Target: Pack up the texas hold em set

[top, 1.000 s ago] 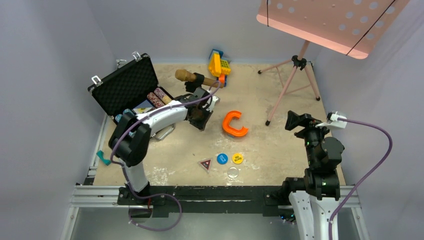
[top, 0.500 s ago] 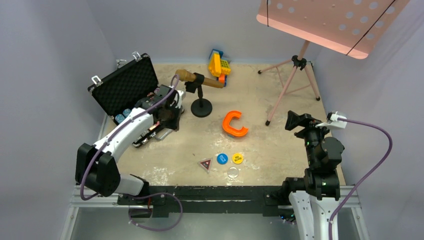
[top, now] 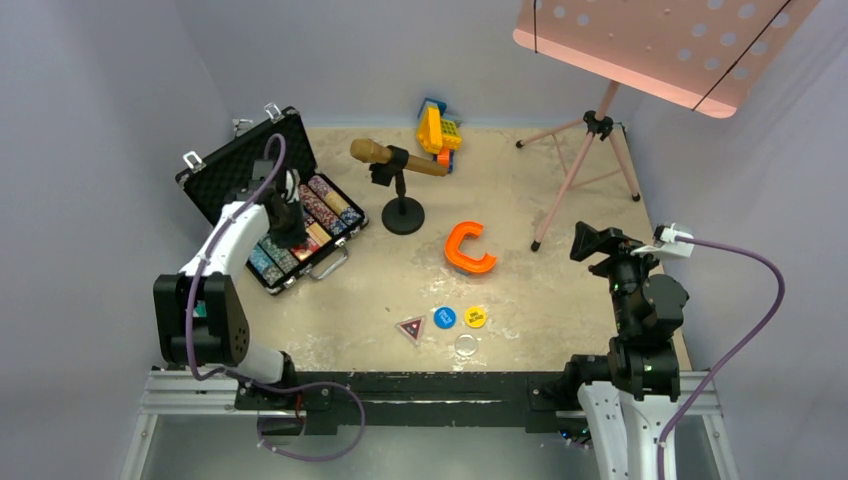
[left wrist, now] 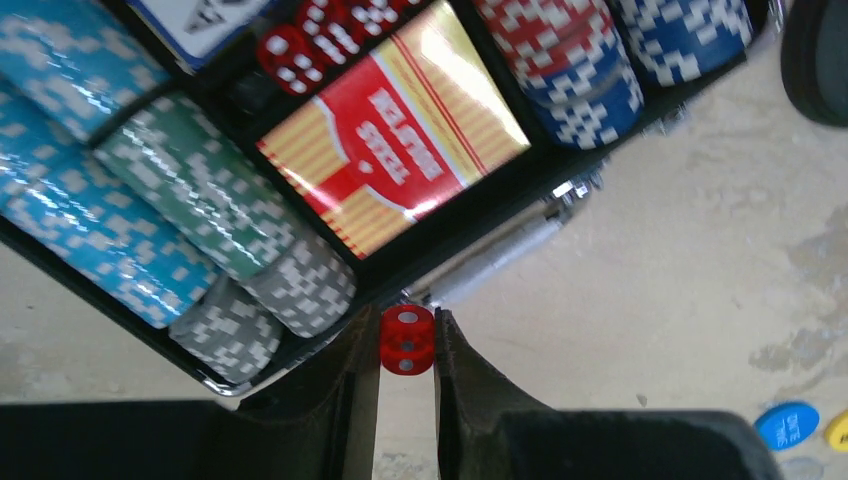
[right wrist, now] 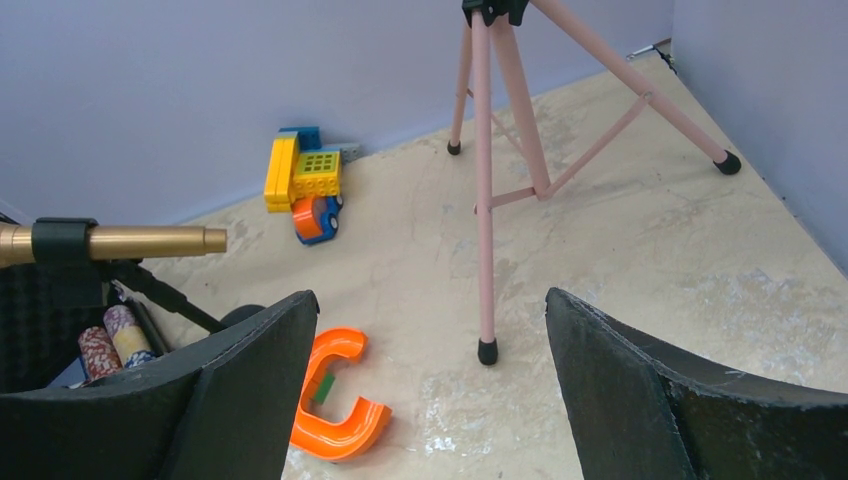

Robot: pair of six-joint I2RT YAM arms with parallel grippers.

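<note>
The black case (top: 236, 168) lies open at the far left, with chip rows (top: 330, 204) and a red card deck (left wrist: 395, 140) inside. My left gripper (top: 287, 226) hangs over the case and is shut on a small red die (left wrist: 407, 339), held above the case's front edge (left wrist: 430, 262). Several more red dice (left wrist: 310, 35) sit in the case's middle slot. A triangular button (top: 410, 328), a blue button (top: 444, 317) and a yellow button (top: 475, 317) lie on the table near the front. My right gripper (right wrist: 430, 400) is open and empty at the right.
An orange C-shaped piece (top: 468, 248) lies mid-table. A microphone on a black stand (top: 402, 212) is right of the case. A yellow toy (top: 437, 129) sits at the back. A pink tripod (top: 580, 165) stands at the right. A clear disc (top: 465, 345) lies near the buttons.
My left arm has swung left from near the microphone stand to over the open case. The right arm has not moved.
</note>
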